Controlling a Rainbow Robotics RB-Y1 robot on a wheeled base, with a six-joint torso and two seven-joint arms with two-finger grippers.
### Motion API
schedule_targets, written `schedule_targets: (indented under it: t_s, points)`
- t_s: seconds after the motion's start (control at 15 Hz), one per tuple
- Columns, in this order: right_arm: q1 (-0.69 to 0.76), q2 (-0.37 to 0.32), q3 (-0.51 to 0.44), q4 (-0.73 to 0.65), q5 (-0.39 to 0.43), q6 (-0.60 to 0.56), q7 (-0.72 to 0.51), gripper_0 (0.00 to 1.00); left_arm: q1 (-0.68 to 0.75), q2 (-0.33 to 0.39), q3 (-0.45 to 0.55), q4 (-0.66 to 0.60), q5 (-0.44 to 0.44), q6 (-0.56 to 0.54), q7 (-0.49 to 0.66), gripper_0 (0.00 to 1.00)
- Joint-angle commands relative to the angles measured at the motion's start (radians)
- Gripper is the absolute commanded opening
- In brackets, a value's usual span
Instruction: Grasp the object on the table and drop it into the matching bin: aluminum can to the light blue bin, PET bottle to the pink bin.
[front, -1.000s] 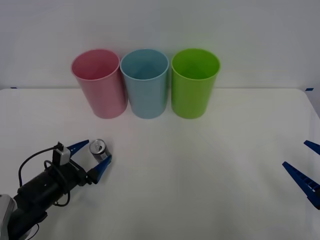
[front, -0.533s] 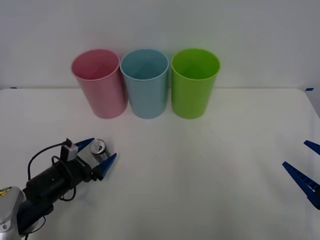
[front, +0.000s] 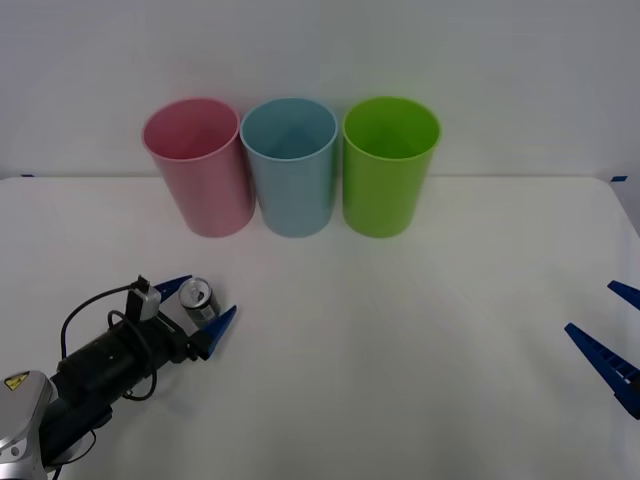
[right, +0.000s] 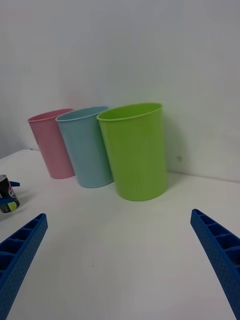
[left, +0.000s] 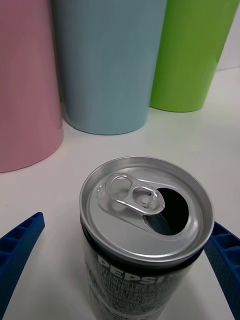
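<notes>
A small aluminum can (front: 196, 297) with a silver top and dark label stands upright on the white table (front: 400, 340), at the front left. My left gripper (front: 197, 304) is open, one blue finger on each side of the can (left: 145, 235), not pressing it. The can's top is opened. The pink bin (front: 198, 165) and the light blue bin (front: 290, 165) stand side by side at the back. At the table's right edge my right gripper (front: 612, 340) waits open; its wrist view shows the can (right: 7, 193) far off.
A lime green bin (front: 389, 164) stands right of the light blue bin, touching it. All three bins (right: 131, 150) line the back wall. The white tabletop stretches bare between the two arms.
My left gripper has slid forward and slightly right, so its open fingers now reach further around the can. The can and the right arm have stayed still.
</notes>
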Motion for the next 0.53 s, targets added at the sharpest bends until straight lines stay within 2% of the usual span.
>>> schedule_targets:
  t_s: [0.07, 0.13, 0.53]
  points:
    - [0.0, 0.0, 0.0, 0.0, 0.0, 0.0, 0.0, 1.0, 0.0, 0.0, 0.001, 0.0, 0.001, 0.0, -0.02, 0.04]
    - [0.0, 0.0, 0.0, 0.0, 0.0, 0.0, 0.0, 1.0, 0.0, 0.0, 0.001, 0.0, 0.004, 0.0, -0.026, 0.0]
    - [0.0, 0.0, 0.0, 0.0, 0.0, 0.0, 0.0, 1.0, 0.002, 0.0, 0.001, 0.0, 0.007, 0.0, -0.027, 0.0]
